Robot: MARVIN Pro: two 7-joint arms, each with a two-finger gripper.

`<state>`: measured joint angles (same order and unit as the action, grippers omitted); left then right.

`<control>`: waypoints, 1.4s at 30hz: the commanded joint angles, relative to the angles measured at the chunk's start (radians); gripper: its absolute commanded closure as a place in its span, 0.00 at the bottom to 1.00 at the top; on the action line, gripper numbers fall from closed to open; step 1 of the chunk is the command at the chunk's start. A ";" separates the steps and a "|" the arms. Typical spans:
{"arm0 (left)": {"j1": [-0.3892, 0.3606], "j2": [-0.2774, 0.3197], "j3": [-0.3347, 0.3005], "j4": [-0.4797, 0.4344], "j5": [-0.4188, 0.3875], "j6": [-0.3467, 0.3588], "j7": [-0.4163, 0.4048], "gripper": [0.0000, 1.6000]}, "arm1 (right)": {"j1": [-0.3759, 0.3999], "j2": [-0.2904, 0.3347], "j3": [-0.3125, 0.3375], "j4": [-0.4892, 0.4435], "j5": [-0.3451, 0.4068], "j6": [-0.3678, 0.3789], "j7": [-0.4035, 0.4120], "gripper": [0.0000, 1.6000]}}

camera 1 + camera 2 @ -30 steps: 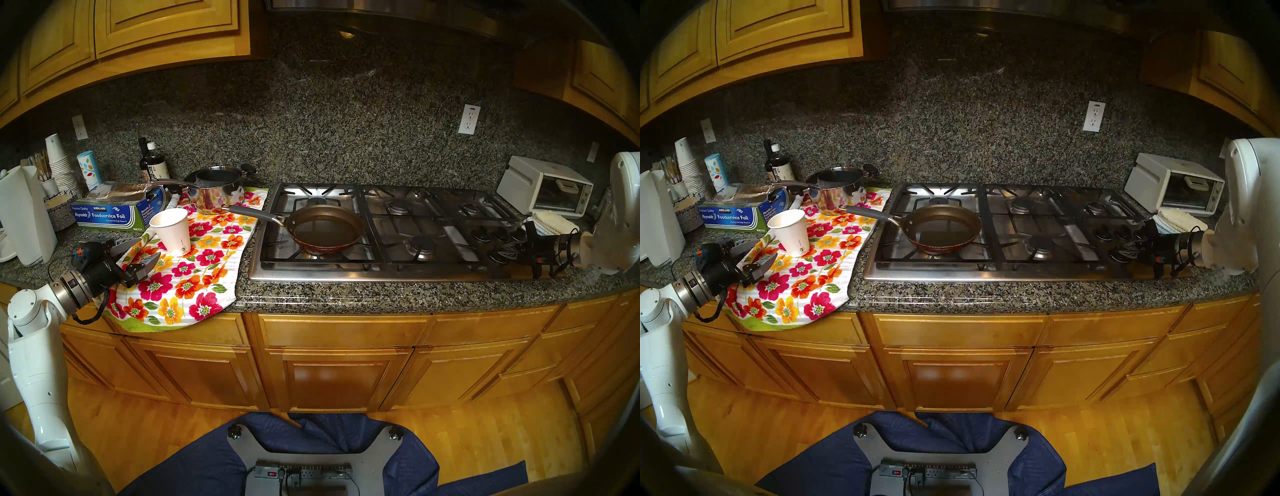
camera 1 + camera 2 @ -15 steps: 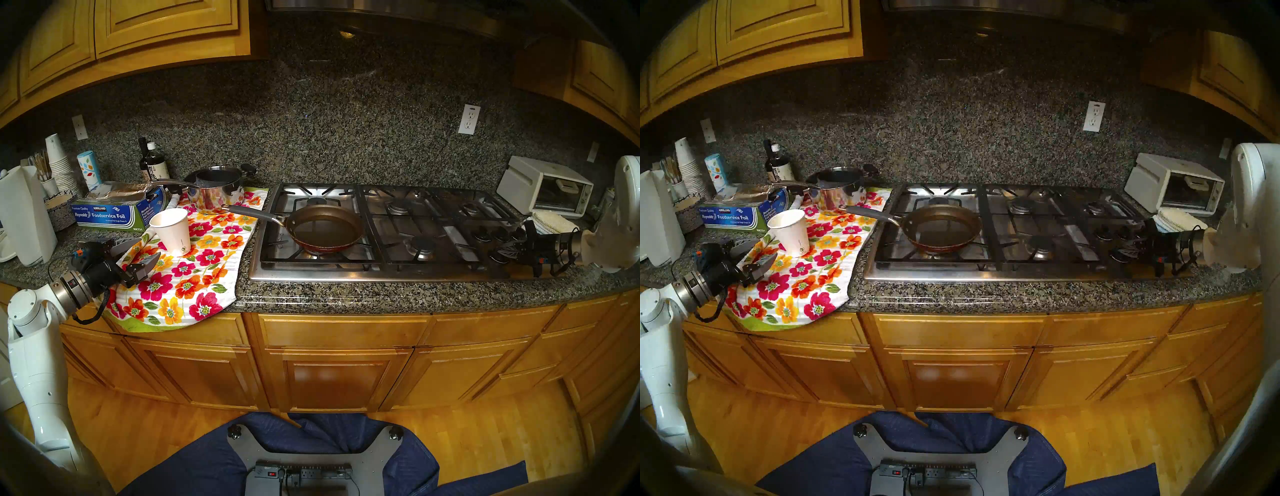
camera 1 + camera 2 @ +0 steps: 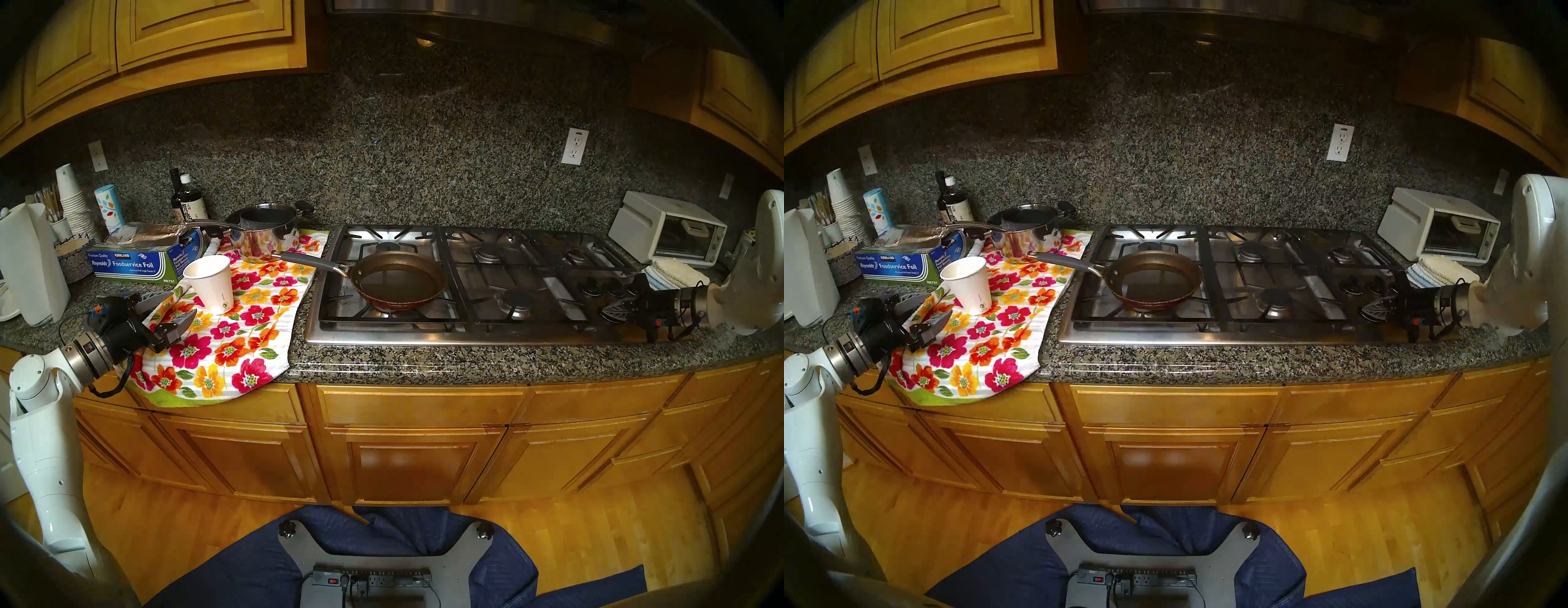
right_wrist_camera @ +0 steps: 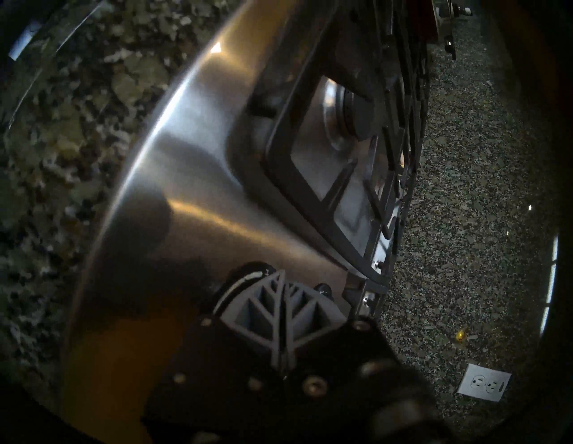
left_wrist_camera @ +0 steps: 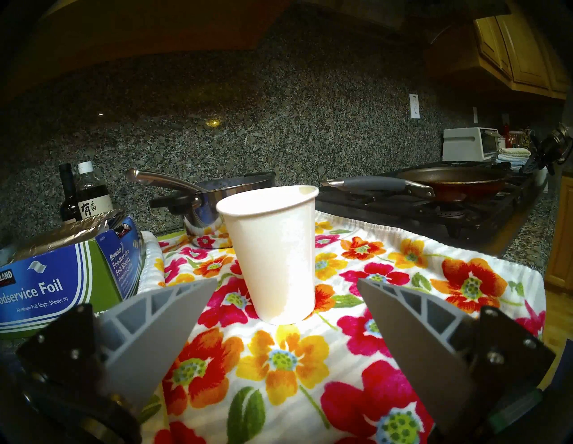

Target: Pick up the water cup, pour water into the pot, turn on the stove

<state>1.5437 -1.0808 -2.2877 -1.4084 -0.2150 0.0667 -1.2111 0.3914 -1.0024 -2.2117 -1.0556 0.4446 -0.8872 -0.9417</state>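
Now the left gripper (image 5: 280,313) gapes before the water cup (image 5: 276,257); the right gripper (image 4: 280,279), pressed together, sits at a stove (image 3: 424,335) knob (image 4: 248,273).

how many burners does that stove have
5. On the stove: back left, back middle, back right, front middle, and one mostly hidden under the frying pan at front left.
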 commanded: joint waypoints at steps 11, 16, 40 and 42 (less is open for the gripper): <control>-0.024 0.012 -0.010 -0.023 -0.013 0.001 0.001 0.00 | 0.075 0.027 0.015 -0.008 -0.025 0.013 -0.019 1.00; -0.024 0.012 -0.010 -0.022 -0.012 0.000 0.001 0.00 | 0.113 0.016 0.004 -0.006 0.005 -0.022 0.003 1.00; -0.024 0.012 -0.010 -0.023 -0.013 0.002 0.001 0.00 | 0.076 0.005 0.013 0.098 0.269 -0.073 0.202 1.00; -0.024 0.012 -0.010 -0.023 -0.013 0.002 0.001 0.00 | 0.061 0.010 0.021 0.113 0.286 -0.073 0.221 1.00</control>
<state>1.5437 -1.0807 -2.2877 -1.4081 -0.2149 0.0663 -1.2111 0.4609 -0.9989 -2.2050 -1.0063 0.6599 -0.9615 -0.7568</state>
